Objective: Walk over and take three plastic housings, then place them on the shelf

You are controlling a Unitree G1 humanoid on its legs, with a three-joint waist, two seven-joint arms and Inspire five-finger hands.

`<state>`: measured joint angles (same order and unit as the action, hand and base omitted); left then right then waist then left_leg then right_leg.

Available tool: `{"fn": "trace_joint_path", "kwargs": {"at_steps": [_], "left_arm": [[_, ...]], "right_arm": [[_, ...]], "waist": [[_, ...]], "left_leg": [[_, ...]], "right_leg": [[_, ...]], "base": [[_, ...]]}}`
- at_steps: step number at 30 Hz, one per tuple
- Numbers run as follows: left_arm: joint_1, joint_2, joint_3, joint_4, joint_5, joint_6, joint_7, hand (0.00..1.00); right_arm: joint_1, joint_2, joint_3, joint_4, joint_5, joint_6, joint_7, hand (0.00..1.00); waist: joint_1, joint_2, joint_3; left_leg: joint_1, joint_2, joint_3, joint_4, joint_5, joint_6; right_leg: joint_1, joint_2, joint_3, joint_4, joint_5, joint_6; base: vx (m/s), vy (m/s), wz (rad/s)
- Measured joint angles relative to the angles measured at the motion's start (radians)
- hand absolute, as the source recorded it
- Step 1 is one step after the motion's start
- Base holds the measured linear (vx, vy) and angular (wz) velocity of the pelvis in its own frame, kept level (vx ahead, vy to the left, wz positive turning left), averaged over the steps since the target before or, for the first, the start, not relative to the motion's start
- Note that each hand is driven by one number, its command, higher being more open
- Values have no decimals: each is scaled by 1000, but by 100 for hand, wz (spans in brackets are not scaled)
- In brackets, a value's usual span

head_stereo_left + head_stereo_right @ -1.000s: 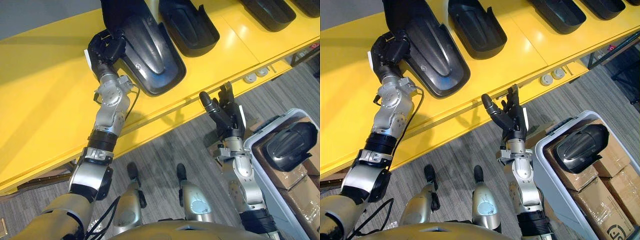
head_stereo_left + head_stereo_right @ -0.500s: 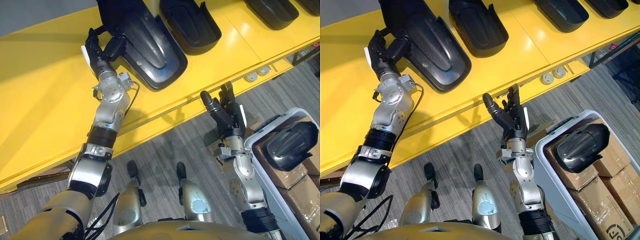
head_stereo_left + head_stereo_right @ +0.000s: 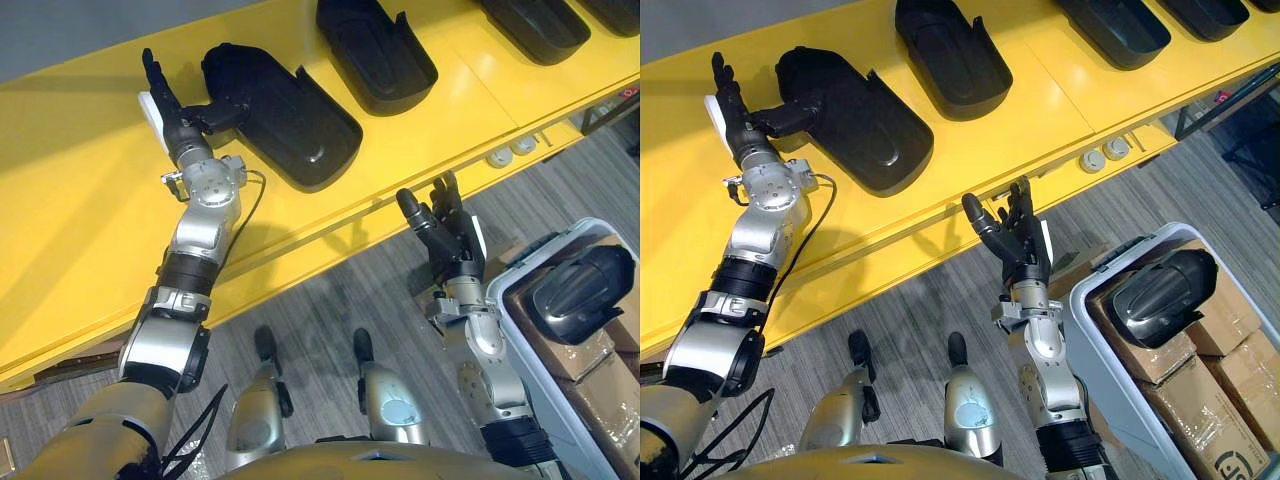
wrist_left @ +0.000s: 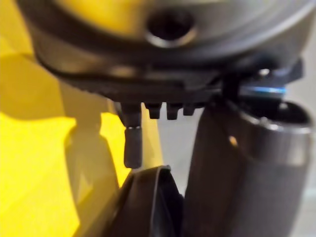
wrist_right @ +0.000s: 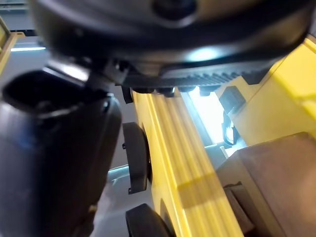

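Left hand [image 3: 172, 122] spread open, fingers straight, beside the narrow end of a black housing [image 3: 290, 125] that lies flat on the yellow shelf [image 3: 90, 220]. The thumb reaches toward that end; contact cannot be confirmed. Right hand [image 3: 447, 235] empty, fingers loosely apart, over the floor [image 3: 330, 300] just in front of the shelf edge.

Step in hand, by judgement: placing, with this housing apparently set down. More housings [image 3: 375, 50] lie farther along the shelf. The next move likely calls for drawing the left hand clear without nudging the part, then turning to the bin [image 3: 1110, 400] on the right, where another housing [image 3: 1155, 290] rests on cardboard boxes [image 3: 1220, 400]. Shelf smooth and glossy; floor grey carpet.
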<state>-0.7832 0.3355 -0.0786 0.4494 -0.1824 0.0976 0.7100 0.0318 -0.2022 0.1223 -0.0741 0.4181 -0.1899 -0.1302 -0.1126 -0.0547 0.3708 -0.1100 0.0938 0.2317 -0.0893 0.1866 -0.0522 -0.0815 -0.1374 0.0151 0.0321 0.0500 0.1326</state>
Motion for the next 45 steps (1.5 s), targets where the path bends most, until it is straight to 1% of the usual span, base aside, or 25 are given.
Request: {"fn": "trace_joint_path", "kwargs": {"at_steps": [2,5,6,9,11,12,14,17,20,23,24,25,26,27,29,31,33,34,36,37,39,40,41,43,45], "left_arm": [[3,8,6,-5,8,22,-17,100],[17,19,21,-7,12,62,-76,100],[27,27,28,-8,13,66,-111,100],[52,27,30,-9,12,56,-128,100],[89,27,34,-11,11,17,-122,100],[112,27,34,-15,11,-14,-112,100],[139,26,35,-38,10,-40,-96,100],[209,25,46,-135,7,-44,-81,100],[256,25,85,-253,-13,-58,-79,100],[300,25,106,-401,-50,-120,-94,100],[332,25,106,-466,-50,-152,-104,100],[350,25,106,-501,-50,-170,-108,100],[374,25,106,-558,-50,-202,-131,100],[381,25,106,-573,-50,-212,-141,100],[410,26,116,-666,-50,-268,-196,100],[430,27,139,-722,-51,-278,-225,100],[441,40,149,-740,-97,-285,-276,100],[444,46,154,-740,-108,-286,-288,100],[479,63,191,-745,-136,-290,-326,100],[493,67,206,-746,-150,-291,-336,100],[583,68,274,-765,-203,-291,-366,100],[610,66,292,-772,-210,-291,-372,100],[662,59,321,-782,-216,-292,-377,100],[754,20,358,-809,-218,-292,-377,100],[869,-61,377,-850,-241,-294,-390,100]], "right_arm": [[10,0,4,0,0,0,12,100],[37,-3,6,0,0,-4,31,100],[46,-13,7,0,0,-6,36,100],[64,-34,6,0,2,-10,43,100],[75,-36,6,0,2,-14,62,100],[77,-36,5,0,2,-18,77,100],[77,-36,5,-2,1,-28,94,100],[76,-36,7,-2,-13,-36,119,100],[97,-39,5,-1,-13,-35,112,100],[98,-41,6,-1,-13,-34,107,100],[85,-49,15,-1,-14,-34,113,100],[74,-57,27,-1,-14,-34,112,100],[68,-70,35,-3,-19,-35,113,100],[67,-75,38,-3,-19,-34,113,100],[60,-97,49,-10,-18,-32,138,100],[16,-107,67,-28,-18,-32,182,100],[-37,-113,87,-63,6,-26,240,100],[-54,-111,91,-73,21,-18,263,100],[-107,-111,110,-97,40,8,341,100],[-118,-111,116,-97,41,12,354,100],[-131,-105,128,-95,41,49,376,100],[-131,-104,130,-91,40,57,376,100],[-128,-104,131,-84,39,74,373,100],[-126,-98,131,-61,33,96,354,100],[-117,-92,129,-35,7,121,307,100]], "waist": [[-1,2,-1],[-2,9,-6],[-3,19,-11],[-5,33,-20],[-8,36,-22],[-11,37,-23],[-14,38,-25],[-10,44,-45],[1,53,-73],[2,68,-98],[3,76,-118],[4,79,-128],[8,88,-144],[9,92,-150],[33,109,-186],[41,121,-206],[64,132,-234],[68,133,-240],[85,130,-269],[88,129,-270],[113,116,-282],[119,112,-284],[136,104,-287],[153,94,-292],[175,90,-294]], "left_leg": [[5,2,0,0,0,0],[18,4,-1,0,-5,-6],[17,4,-2,0,-5,-6],[22,4,-6,0,-6,-8],[39,6,-5,0,-8,-11],[45,6,-5,0,-11,-14],[46,4,-5,0,-9,-11],[46,0,-5,0,-3,-5],[47,-1,-10,3,-1,-4],[54,-3,-23,1,3,-2],[56,-3,-26,0,3,-3],[57,-3,-27,0,2,-3],[63,-2,-33,0,-6,-14],[64,-1,-36,0,-6,-14],[65,6,-44,0,-7,-17],[65,11,-52,0,-6,-19],[63,18,-64,0,-4,-24],[63,19,-70,0,-4,-25],[47,22,-94,0,2,-34],[47,22,-99,0,3,-34],[47,21,-105,0,9,-41],[46,20,-107,0,9,-41],[44,18,-117,0,9,-41],[42,16,-130,0,9,-41],[39,12,-154,0,8,-41]], "right_leg": [[5,0,0,-1,0,0],[20,1,-3,-2,-2,-3],[20,1,-3,-3,-2,-3],[34,1,-10,-15,-1,-1],[52,2,-9,-19,-2,-2],[58,2,-9,-20,-3,-3],[61,7,-13,-22,-3,-3],[65,9,-18,-25,-3,-3],[71,9,-26,-25,-3,-4],[84,7,-37,-25,-4,-5],[86,7,-38,-25,-5,-8],[88,8,-39,-25,-7,-10],[97,9,-45,-27,-11,-15],[100,9,-48,-30,-11,-16],[104,10,-85,-36,-13,-17],[116,10,-119,-45,-13,-17],[132,12,-156,-63,-12,-19],[138,14,-165,-69,-12,-20],[141,17,-196,-75,-11,-21],[146,17,-204,-75,-11,-21],[152,16,-218,-75,-11,-21],[153,16,-222,-75,-11,-21],[155,15,-233,-72,-11,-22],[164,15,-250,-71,-13,-27],[175,15,-275,-68,-22,-33]], "base": [[0,0,0],[0,0,0],[0,0,0],[3,-11,3],[6,-15,-2],[0,0,0],[0,0,0],[18,-17,5],[22,-13,8],[-22,-5,9],[-45,-2,4],[-40,-4,3],[-32,-5,6],[-64,-10,11],[-74,-19,8],[-48,-30,10],[-37,-40,18],[-24,-43,28],[-7,-39,33],[13,-25,28],[27,-18,16],[43,-20,16],[67,-27,22],[69,-27,26],[40,-21,30]]}}
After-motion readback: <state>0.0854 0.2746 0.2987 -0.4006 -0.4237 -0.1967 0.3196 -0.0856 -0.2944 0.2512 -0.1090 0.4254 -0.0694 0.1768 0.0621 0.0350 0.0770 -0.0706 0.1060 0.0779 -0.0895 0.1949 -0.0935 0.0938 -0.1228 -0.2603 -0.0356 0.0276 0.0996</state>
